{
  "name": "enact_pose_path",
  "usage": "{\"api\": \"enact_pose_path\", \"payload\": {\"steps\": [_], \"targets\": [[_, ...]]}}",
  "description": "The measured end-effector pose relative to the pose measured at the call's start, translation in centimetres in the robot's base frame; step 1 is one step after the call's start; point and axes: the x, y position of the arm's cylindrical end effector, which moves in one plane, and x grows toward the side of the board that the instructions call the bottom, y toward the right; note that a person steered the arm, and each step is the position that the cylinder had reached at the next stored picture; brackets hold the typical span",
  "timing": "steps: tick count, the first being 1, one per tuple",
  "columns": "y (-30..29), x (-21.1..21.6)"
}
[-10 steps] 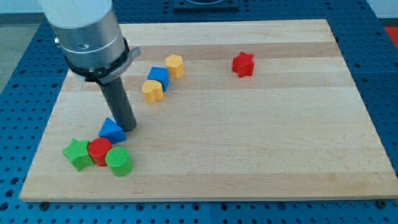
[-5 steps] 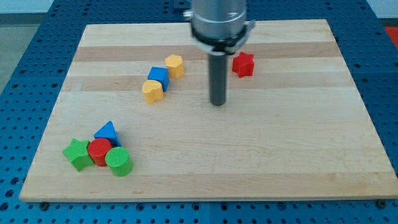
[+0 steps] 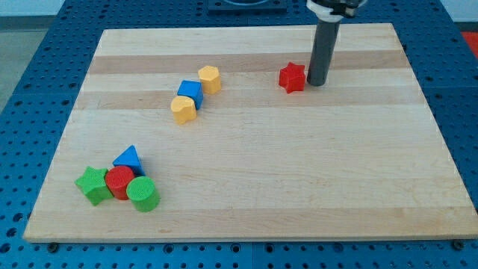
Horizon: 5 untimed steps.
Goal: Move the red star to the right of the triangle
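Observation:
The red star (image 3: 292, 77) lies on the wooden board (image 3: 299, 164) toward the view's top, right of centre. My tip (image 3: 316, 82) stands just right of the star, touching or almost touching its right side. The blue triangle (image 3: 130, 158) lies at the view's lower left, far from the star and the tip.
A green star (image 3: 92, 184), a red block (image 3: 119, 181) and a green cylinder (image 3: 142, 194) cluster below the triangle. A yellow block (image 3: 210, 78), a blue cube (image 3: 190, 93) and a yellow heart-like block (image 3: 183, 108) form a diagonal row left of the star.
My tip has moved from beside the blue triangle across the board to the right side of the red star. The blue triangle has shifted slightly left and turned; no other block has visibly moved.

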Motion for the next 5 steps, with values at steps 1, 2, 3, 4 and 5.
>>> {"api": "enact_pose_path", "payload": {"steps": [1, 2, 3, 4, 5], "targets": [[-2.3, -0.3], [-5.2, -0.3], [-7.7, -0.5], [-9.5, -0.5], [-10.6, -0.5]]}}
